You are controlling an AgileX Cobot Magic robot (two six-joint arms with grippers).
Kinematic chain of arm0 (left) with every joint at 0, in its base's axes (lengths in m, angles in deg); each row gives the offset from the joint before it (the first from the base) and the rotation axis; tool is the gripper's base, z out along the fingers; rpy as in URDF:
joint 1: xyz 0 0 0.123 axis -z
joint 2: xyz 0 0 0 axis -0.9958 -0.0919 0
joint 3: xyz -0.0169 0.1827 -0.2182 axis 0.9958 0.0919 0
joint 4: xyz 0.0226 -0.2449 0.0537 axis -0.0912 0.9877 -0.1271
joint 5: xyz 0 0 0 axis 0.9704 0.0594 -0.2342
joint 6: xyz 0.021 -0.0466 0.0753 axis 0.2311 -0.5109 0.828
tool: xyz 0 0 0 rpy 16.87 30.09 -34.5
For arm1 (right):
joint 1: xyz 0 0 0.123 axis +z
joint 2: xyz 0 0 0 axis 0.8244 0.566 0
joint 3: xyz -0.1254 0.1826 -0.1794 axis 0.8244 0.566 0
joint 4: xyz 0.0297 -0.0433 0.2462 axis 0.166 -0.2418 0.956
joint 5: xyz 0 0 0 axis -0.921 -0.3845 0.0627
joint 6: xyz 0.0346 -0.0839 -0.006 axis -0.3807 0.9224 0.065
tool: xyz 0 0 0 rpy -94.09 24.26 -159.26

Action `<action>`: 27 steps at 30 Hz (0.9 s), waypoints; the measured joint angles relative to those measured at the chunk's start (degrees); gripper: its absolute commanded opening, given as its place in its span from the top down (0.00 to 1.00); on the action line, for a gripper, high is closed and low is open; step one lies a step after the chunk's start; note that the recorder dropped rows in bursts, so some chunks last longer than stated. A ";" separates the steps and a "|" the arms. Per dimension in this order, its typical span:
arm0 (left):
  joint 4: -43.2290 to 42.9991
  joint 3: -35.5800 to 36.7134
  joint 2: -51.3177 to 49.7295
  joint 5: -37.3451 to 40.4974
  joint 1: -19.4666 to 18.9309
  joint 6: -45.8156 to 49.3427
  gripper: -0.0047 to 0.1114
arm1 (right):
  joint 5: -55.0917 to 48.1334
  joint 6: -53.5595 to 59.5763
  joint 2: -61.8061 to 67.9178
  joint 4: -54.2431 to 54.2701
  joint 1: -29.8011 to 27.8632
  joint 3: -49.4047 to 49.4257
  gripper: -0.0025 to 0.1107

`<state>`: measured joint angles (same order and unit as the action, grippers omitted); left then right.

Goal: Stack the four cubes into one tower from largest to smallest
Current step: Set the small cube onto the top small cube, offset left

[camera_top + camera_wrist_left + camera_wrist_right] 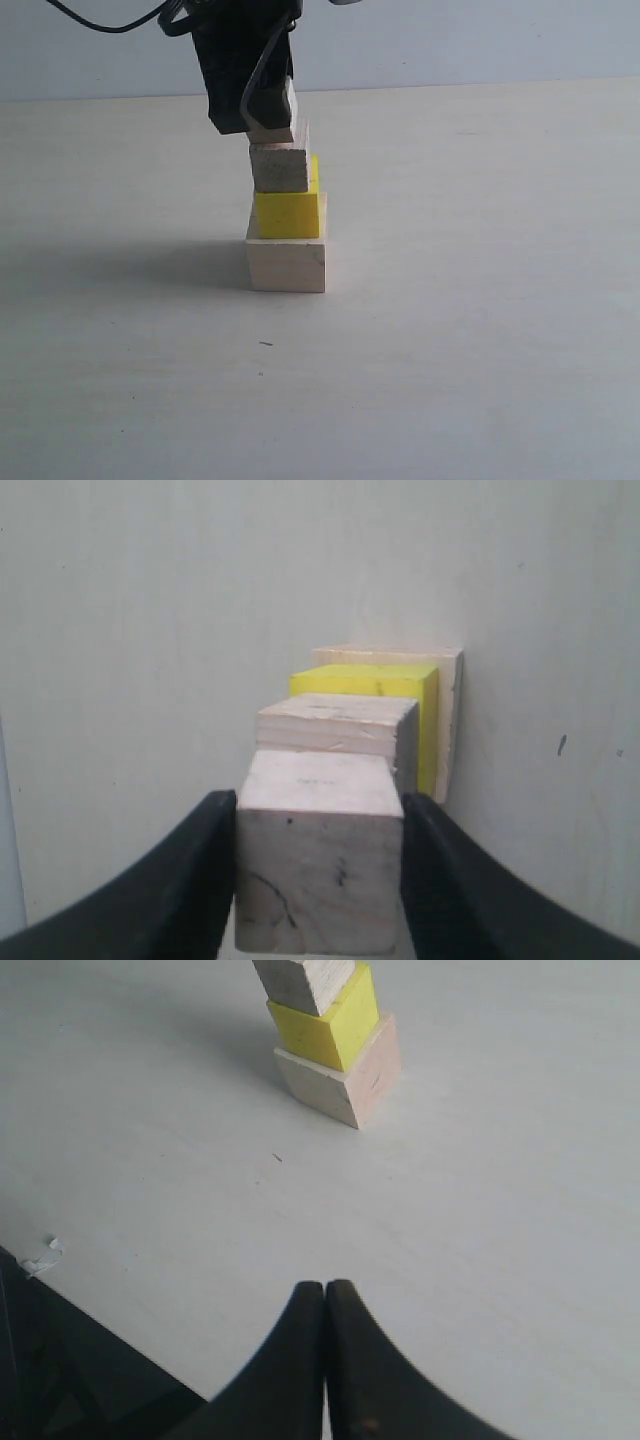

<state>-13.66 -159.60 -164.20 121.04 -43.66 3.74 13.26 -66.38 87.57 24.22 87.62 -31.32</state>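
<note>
spanning the whole scene, a pale matte tabletop [480,350] meets a plain light wall [450,40] behind; one dark speck [265,344] lies on the surface in front of the tower [290,225]. tower near centre: large pale cube [287,264] on the table, yellow cube [288,213] on it, small pale cube [280,168] on the yellow. left gripper [318,880] hangs over the column, black fingers [190,880] clamped on either side of the smallest cube [318,785], which sits on or just above the third block; contact unclear. right gripper [326,1360] high over the table, well apart from the tower, fingers pressed together, holding nothing.
</note>
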 measured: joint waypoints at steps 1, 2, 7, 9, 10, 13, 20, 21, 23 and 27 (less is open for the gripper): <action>0.00 0.00 0.00 0.00 0.00 0.00 0.96 | 0.00 0.00 0.00 0.00 0.00 0.00 0.98; 0.00 0.00 0.00 0.00 0.00 0.00 0.96 | 0.00 0.00 0.00 0.00 0.00 0.00 0.98; 0.36 0.00 0.00 0.00 0.00 0.00 0.96 | 0.00 0.00 0.00 0.00 0.00 0.00 0.98; 0.36 0.00 0.00 0.00 0.00 0.00 0.96 | 0.00 0.00 0.00 0.00 0.00 0.00 0.98; 0.36 0.00 0.00 0.00 0.00 0.00 0.96 | 0.00 0.00 0.00 0.00 0.00 0.00 0.98; 0.36 0.00 0.00 0.00 0.00 0.00 0.96 | 0.00 0.00 0.00 0.00 0.00 0.00 0.98; 0.36 0.00 0.00 0.00 0.00 0.10 0.79 | 0.00 0.00 0.00 0.00 0.00 0.00 0.98; 0.36 0.00 0.00 0.00 0.00 0.10 0.75 | 0.00 0.00 0.00 0.00 0.00 0.00 0.98; 0.36 0.27 0.00 0.00 0.00 0.10 0.68 | 0.00 0.00 0.00 0.00 0.00 0.00 0.98; 0.00 0.99 0.00 -0.36 0.00 0.10 0.51 | -0.21 0.00 0.00 0.00 0.00 0.00 0.98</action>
<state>-13.66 -158.61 -164.20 120.68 -43.66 3.84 13.05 -66.38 87.57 24.22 87.62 -31.32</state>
